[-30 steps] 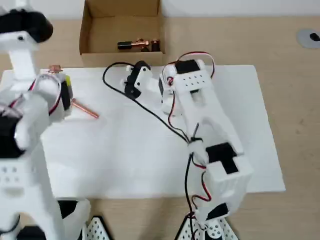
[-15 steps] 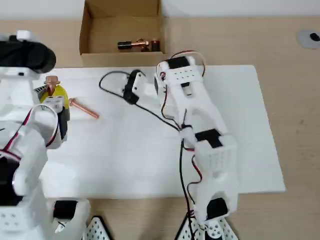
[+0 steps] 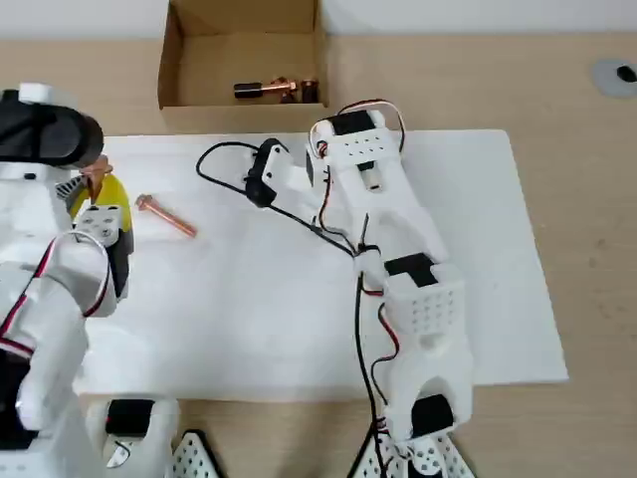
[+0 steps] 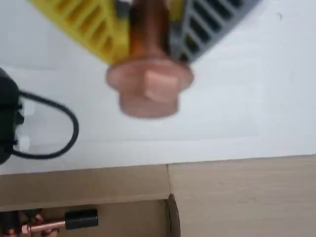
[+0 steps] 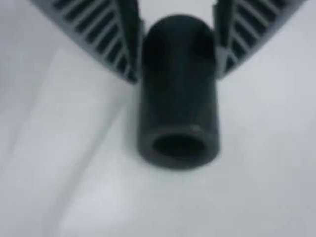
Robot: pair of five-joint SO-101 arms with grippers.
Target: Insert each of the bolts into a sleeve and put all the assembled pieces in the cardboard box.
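Observation:
My left gripper (image 4: 148,34) is shut on a copper bolt (image 4: 149,86), whose hex head sticks out past the yellow and grey fingers. In the high view this gripper (image 3: 98,191) hangs over the left end of the white mat with the bolt (image 3: 97,171). My right gripper (image 5: 177,47) is shut on a black sleeve (image 5: 178,98), open end outward; it sits (image 3: 262,175) over the mat's far middle. A second copper bolt (image 3: 165,216) lies loose on the mat. The cardboard box (image 3: 184,60) holds an assembled piece (image 3: 271,90), also seen as the assembled piece (image 4: 54,223).
The white mat (image 3: 478,249) covers most of the wooden table. A black cable (image 3: 224,164) loops beside the right gripper. The box's front wall (image 4: 84,185) stands just beyond the mat's far edge. A dark round fitting (image 3: 619,74) sits at the far right.
The left arm has swung, bringing the held bolt a little nearer and lower over the mat's left end. The right arm has shifted left, sleeve still held.

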